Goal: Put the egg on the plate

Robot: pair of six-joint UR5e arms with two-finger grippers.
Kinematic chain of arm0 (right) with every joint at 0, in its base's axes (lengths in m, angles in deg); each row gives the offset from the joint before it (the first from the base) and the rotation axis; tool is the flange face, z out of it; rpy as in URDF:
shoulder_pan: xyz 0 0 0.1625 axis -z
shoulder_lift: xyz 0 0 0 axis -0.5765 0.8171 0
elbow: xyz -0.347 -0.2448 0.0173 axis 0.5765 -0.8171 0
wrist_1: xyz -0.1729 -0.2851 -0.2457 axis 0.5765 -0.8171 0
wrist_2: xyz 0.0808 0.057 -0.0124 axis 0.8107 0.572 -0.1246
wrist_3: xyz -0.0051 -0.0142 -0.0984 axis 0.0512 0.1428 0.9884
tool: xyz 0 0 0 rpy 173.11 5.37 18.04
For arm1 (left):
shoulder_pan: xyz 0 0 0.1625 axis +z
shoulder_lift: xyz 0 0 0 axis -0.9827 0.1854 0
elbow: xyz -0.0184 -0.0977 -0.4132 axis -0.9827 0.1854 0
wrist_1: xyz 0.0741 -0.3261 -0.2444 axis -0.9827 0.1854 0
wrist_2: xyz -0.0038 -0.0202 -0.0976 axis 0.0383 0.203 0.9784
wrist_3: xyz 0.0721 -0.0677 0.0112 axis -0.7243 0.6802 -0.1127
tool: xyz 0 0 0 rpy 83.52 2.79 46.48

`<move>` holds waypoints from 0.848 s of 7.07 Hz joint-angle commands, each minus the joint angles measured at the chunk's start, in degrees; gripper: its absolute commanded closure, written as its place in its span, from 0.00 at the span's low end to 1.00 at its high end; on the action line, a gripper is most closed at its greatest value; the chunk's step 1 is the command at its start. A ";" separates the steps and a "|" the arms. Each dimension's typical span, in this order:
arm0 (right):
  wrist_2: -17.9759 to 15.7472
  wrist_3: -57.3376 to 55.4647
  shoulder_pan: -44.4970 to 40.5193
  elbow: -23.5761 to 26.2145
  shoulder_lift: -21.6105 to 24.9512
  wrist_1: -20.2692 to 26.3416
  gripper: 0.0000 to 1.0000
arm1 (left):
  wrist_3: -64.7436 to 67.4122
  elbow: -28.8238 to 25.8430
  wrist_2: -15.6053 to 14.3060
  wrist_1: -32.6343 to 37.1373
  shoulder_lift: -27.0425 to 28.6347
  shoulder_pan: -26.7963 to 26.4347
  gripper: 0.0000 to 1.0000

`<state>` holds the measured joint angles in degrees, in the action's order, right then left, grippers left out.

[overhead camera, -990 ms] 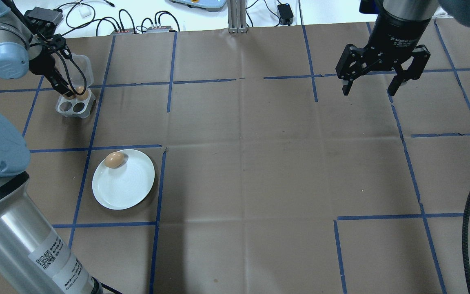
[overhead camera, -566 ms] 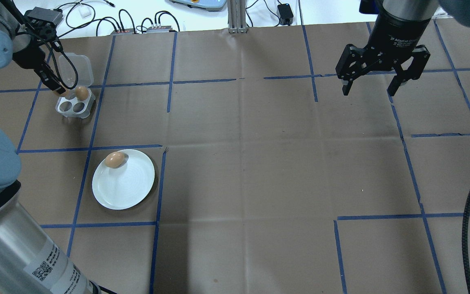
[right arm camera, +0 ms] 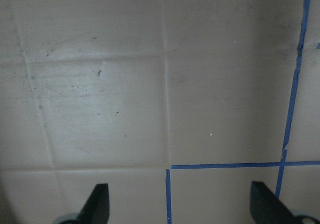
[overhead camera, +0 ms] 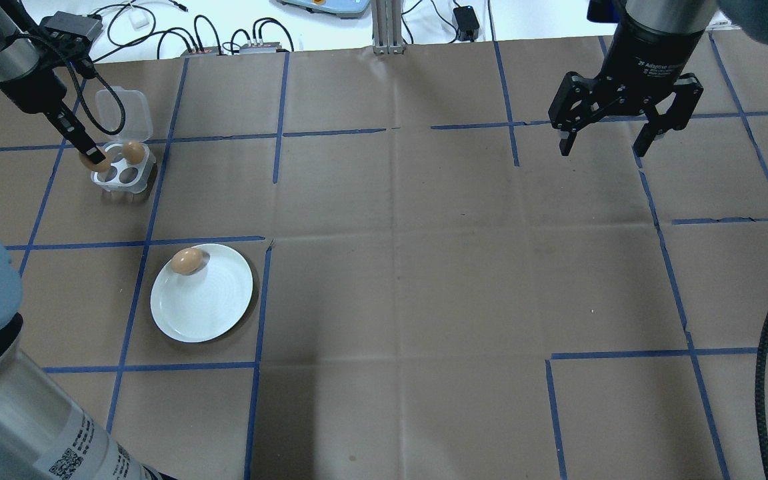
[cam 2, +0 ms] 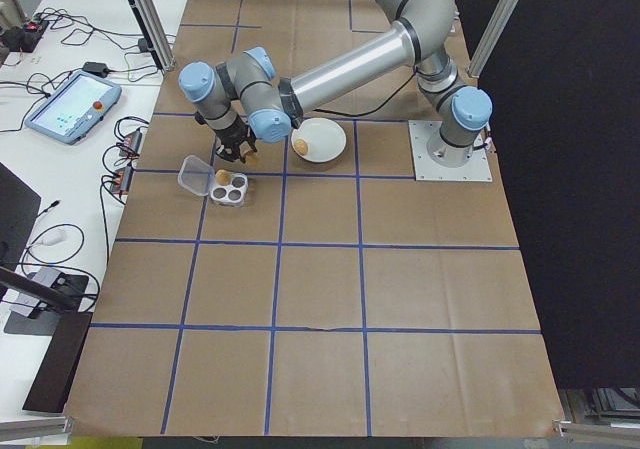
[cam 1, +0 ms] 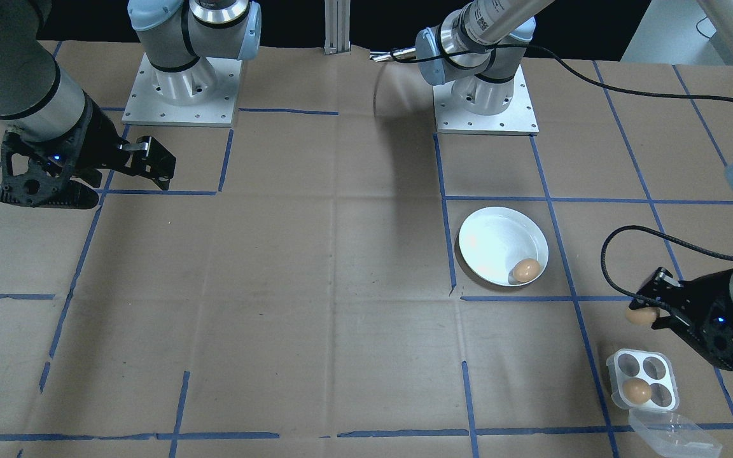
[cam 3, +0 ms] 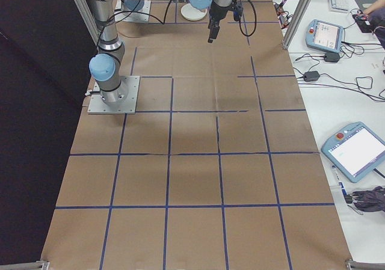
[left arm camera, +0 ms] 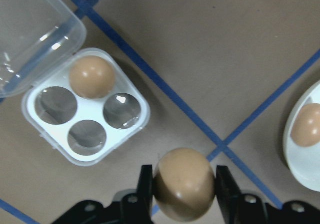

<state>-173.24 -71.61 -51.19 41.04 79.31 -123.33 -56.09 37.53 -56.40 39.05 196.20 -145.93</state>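
Note:
My left gripper (overhead camera: 90,159) is shut on a brown egg (left arm camera: 184,184), held in the air just beside the four-cup egg tray (overhead camera: 122,183) on its outer side. That egg (cam 1: 639,315) hangs between the tray and the plate in the front-facing view. The round white plate (overhead camera: 209,308) lies nearer the robot than the tray, with another egg (overhead camera: 186,261) resting by its rim. One more egg (left arm camera: 91,76) sits in a tray cup. Far off on the other side, my right gripper (overhead camera: 601,148) hovers open over bare paper.
The tray's clear lid (overhead camera: 124,112) lies hinged open behind it. Cables and boxes (overhead camera: 211,40) line the table's far edge, beside an aluminium post (overhead camera: 384,27). A black cable (overhead camera: 765,353) hangs at the right edge. Blue tape lines grid the brown paper.
The left gripper has risen from the tray with an egg and shifted to the view's left. One egg now stays in the tray. The right arm has not moved.

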 commanded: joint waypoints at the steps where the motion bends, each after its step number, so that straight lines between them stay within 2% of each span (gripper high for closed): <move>1: -0.09 0.00 0.00 0.00 0.00 0.00 0.00 | 8.69 12.45 0.36 -0.03 -7.36 -0.45 1.00; 2: -0.09 0.00 0.00 0.00 0.00 0.00 0.00 | 13.09 19.22 3.84 -0.30 -10.88 -0.89 1.00; 3: -0.09 0.00 0.00 0.00 0.00 0.00 0.00 | 16.44 24.68 5.01 -2.91 -13.35 -2.46 1.00; 5: -0.09 0.00 0.00 0.00 0.00 0.00 0.00 | 20.67 31.22 5.28 -7.15 -13.99 -3.61 0.99; 6: 0.00 0.00 0.00 0.00 0.00 0.00 0.00 | 21.21 32.28 5.28 -7.68 -13.65 -3.61 0.94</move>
<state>-173.29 -71.61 -51.19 41.05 79.31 -123.33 -36.42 67.39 -51.25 32.59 182.54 -149.28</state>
